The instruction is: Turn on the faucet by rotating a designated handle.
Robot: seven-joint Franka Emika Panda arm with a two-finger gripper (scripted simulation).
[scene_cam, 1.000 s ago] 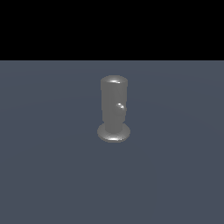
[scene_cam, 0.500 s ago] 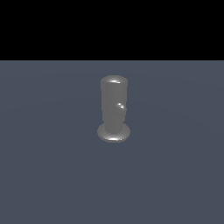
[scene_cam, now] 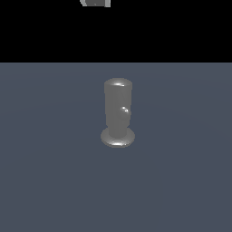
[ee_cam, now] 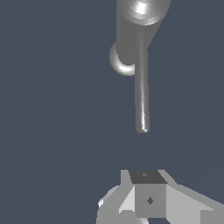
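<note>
The faucet (scene_cam: 118, 108) is a glossy grey upright cylinder with a domed top and a flared round base, standing mid-floor in the exterior view. Its handle (scene_cam: 124, 110) points toward that camera and shows only as a small shiny bump. In the wrist view I look down on the faucet (ee_cam: 135, 30), and the handle (ee_cam: 141, 92) is a thin straight rod whose rounded tip points at my gripper (ee_cam: 146, 176). The gripper is apart from that tip and well above it, its fingers pressed together on nothing. Only a grey corner of the gripper (scene_cam: 95, 2) peeks in at the exterior view's top edge.
A flat, dark blue-grey floor (scene_cam: 181, 181) spreads around the faucet, with a black background behind it. No other objects show in either view.
A grey piece of my gripper has come into the exterior view at its top edge. The faucet and its handle have not moved.
</note>
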